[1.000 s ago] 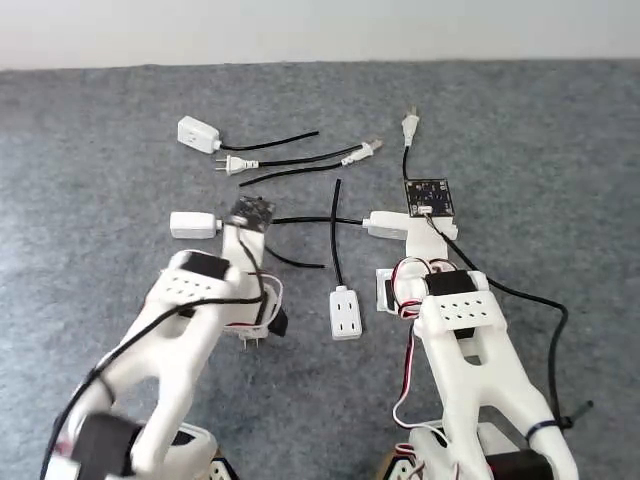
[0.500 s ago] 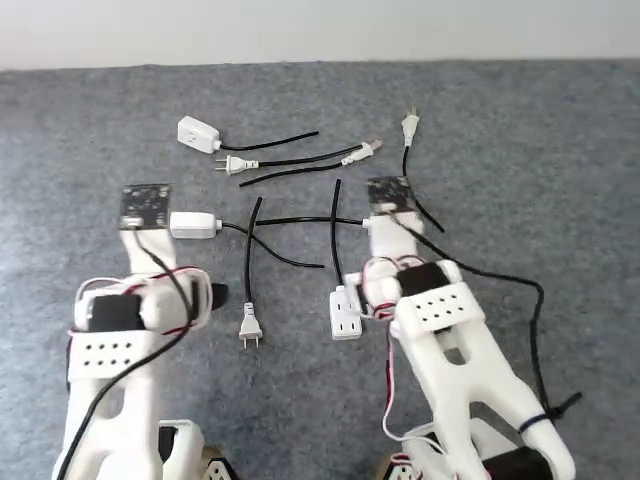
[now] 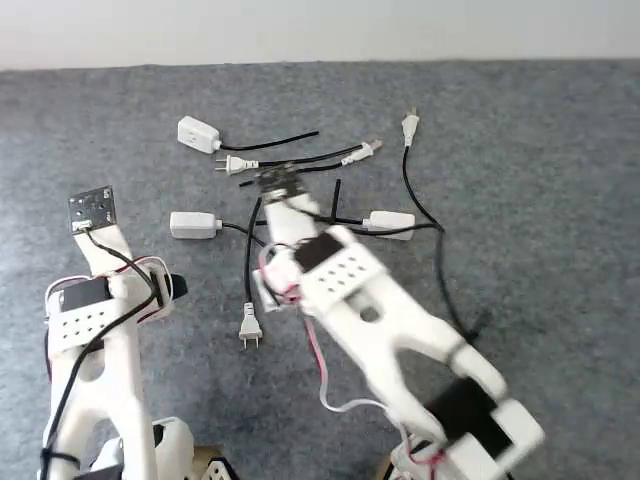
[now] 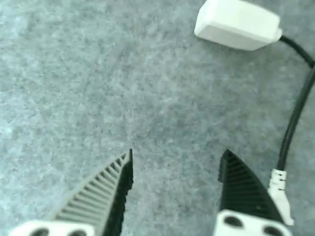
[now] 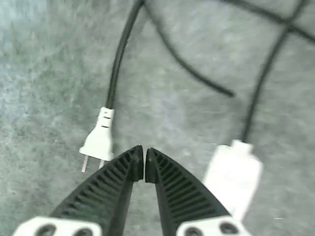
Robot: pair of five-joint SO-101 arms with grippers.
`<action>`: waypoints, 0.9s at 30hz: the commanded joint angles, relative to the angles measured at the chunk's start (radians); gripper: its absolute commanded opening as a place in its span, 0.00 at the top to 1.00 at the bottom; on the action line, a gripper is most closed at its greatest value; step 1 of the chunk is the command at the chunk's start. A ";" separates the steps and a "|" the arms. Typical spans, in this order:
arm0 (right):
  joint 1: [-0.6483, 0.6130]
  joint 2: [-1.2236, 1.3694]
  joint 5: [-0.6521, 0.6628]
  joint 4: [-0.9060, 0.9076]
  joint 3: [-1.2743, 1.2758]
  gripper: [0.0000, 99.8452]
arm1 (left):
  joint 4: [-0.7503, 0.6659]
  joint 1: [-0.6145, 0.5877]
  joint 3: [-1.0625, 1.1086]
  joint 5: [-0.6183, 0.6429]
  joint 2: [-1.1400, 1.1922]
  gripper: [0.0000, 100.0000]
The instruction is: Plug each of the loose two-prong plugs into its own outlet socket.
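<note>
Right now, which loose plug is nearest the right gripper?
The lone plug nearest the arm bases, right beside the right gripper; the others lie well beyond.

White outlet strip half behind right claw; right arm blurred.

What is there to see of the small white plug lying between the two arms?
The plug is small, white and plastic-looking, with two thin metal prongs pointing toward the arms' bases. A black cord runs from its back across the grey mat. It lies flat and loose, plugged into nothing. The right hand, shut, hangs beside it without gripping it.
</note>
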 commanded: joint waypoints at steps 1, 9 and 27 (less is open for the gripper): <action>-0.042 0.131 -0.052 0.028 -0.169 0.98 | -0.043 -0.009 -0.016 0.002 0.031 0.73; -0.124 0.317 -0.137 0.028 -0.334 0.87 | -0.077 -0.009 -0.013 0.002 0.049 0.73; -0.143 0.522 -0.135 0.028 -0.485 0.90 | -0.074 0.003 -0.008 -0.003 0.051 0.73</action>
